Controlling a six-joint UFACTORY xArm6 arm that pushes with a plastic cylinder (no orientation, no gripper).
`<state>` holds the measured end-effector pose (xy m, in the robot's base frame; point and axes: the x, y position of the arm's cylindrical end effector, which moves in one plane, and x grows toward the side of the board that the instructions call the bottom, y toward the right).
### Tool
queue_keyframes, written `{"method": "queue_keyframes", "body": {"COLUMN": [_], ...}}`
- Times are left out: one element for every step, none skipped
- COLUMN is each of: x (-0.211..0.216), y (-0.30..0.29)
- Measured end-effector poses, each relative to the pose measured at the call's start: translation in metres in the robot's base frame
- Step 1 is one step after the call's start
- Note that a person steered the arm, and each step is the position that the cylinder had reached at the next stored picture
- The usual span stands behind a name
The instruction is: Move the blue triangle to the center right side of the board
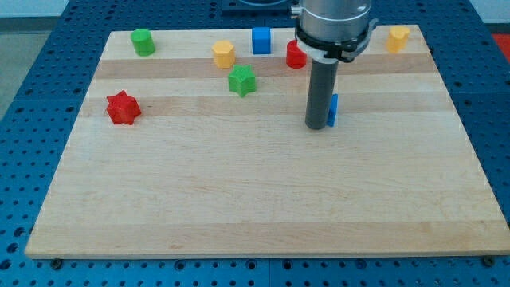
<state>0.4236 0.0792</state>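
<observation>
Eight blocks are counted on the bench [255, 207], a pale wooden board laid over a blue perforated surface [32, 96].

No gripper is fitted, so nothing can be recorded as apart, together or clamped; the arm ends in a straight dark rod [320, 92] under a grey collar. My tip [317, 126] is set down on the wood slightly right of the board's middle, in its upper half.

Blue triangle [333, 110]: seen only as a narrow blue sliver at the rod's right edge, most of it hidden behind the rod. It sits just beside my tip, on the view's right of it; whether the two are touching cannot be told. Its shape cannot be confirmed from the visible part. It is well apart from the board's right edge.

Other blocks, all toward the view's top:
- green cylinder [143, 41], far left corner area
- yellow block [225, 54], rounded, left of centre
- blue cube [261, 40], just right of the yellow block
- red block [296, 56], partly covered by the collar
- yellow block [398, 37], near the top right corner
- green star [242, 80], below the first yellow block
- red star [123, 108], at the left side, lowest of the group
</observation>
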Motion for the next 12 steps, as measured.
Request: {"method": "queue_keyframes", "body": {"x": [-0.013,-0.025,-0.041,-0.055,-0.053,-0.033,-0.023,-0.023,-0.023,-0.023,-0.023,-0.023], "y": [0.000,0.000,0.000,0.000,0.005,0.020,0.044,0.062,0.075,0.085,0.087,0.087]}}
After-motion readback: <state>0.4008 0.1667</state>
